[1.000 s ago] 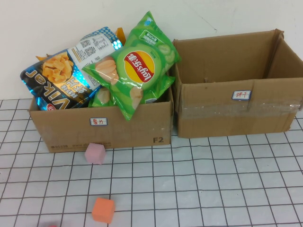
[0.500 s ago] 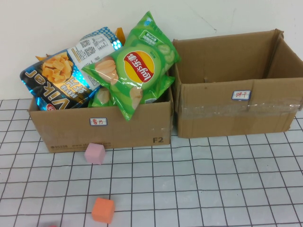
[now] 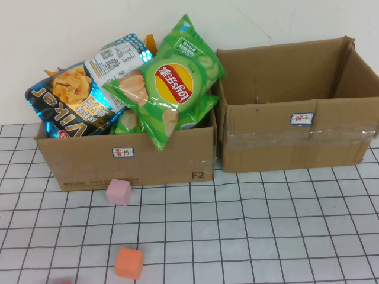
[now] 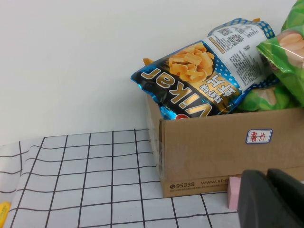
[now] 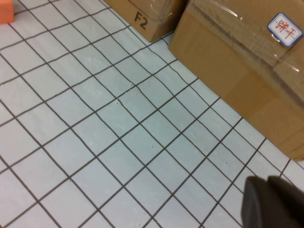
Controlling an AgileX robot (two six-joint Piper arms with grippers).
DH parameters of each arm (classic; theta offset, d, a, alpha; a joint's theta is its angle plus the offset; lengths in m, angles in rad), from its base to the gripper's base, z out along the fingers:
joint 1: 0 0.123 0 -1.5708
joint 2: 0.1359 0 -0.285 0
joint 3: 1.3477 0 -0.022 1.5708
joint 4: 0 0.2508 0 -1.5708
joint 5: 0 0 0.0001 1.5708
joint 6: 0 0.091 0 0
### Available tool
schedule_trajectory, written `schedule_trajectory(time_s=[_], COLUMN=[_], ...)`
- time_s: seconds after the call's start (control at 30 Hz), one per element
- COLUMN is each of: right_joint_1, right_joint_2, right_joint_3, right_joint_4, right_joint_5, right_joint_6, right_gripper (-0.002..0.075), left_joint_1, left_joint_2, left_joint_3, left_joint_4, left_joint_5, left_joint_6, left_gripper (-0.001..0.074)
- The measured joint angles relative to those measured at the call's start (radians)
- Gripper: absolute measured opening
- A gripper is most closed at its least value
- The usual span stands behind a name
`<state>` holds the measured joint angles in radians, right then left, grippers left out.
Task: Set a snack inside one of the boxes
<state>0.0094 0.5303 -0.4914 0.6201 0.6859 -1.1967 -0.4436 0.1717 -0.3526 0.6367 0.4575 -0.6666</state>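
My left gripper [image 4: 270, 199] and right gripper [image 5: 275, 202] show only dark matte casings; jaws unreadable. Glossy crinkled green chip bag [image 3: 169, 83] tops the far-left cardboard box [image 3: 160, 160]; nothing moved

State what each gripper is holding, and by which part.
Nothing can be seen held. The left gripper shows only as a dark edge near the pink cube; the right gripper hangs over the bare grid table.
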Motion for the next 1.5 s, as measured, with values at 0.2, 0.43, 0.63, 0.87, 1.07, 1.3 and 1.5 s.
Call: schedule_trajectory(time_s=[0.2,0.43,0.63,0.87,1.07,1.3,1.5], right_joint_1=[0.0,0.0,0.0,0.0,0.0,0.0,0.0], right_joint_2=[0.0,0.0,0.0,0.0,0.0,0.0,0.0], right_joint_3=[0.0,0.0,0.002,0.002,0.002,0.002,0.002], right_joint_4=[0.002,0.004,0.006,0.008,0.009,0.009,0.015], right_joint_5=[0.0,0.0,-0.002,-0.002,-0.002,-0.002,-0.002], right_joint_6=[0.0,0.0,0.0,0.0,0.0,0.0,0.0], right_gripper=[0.0005,0.0003,0.0002,0.0001,0.0001,0.0001,0.0001], left_joint_1=[0.0,0.0,0.045,0.271,0.405,0.427,0.427], left_joint_2=[0.0,0.0,-0.026,-0.1,-0.127,-0.181,-0.181], left_joint_3=[0.0,0.0,0.017,0.092,0.233,0.372,0.378], left_joint_4=[0.0,0.0,-0.015,-0.301,-0.545,-0.631,-0.669], left_joint_5=[0.0,0.0,0.007,-0.174,-0.298,-0.291,-0.153], left_joint_6=[-0.002,-0.002,-0.002,0.353,0.566,0.576,0.566], left_gripper=[-0.0001,-0.0001,-0.0001,-0.0001,-0.0001,-0.0001,-0.0001])
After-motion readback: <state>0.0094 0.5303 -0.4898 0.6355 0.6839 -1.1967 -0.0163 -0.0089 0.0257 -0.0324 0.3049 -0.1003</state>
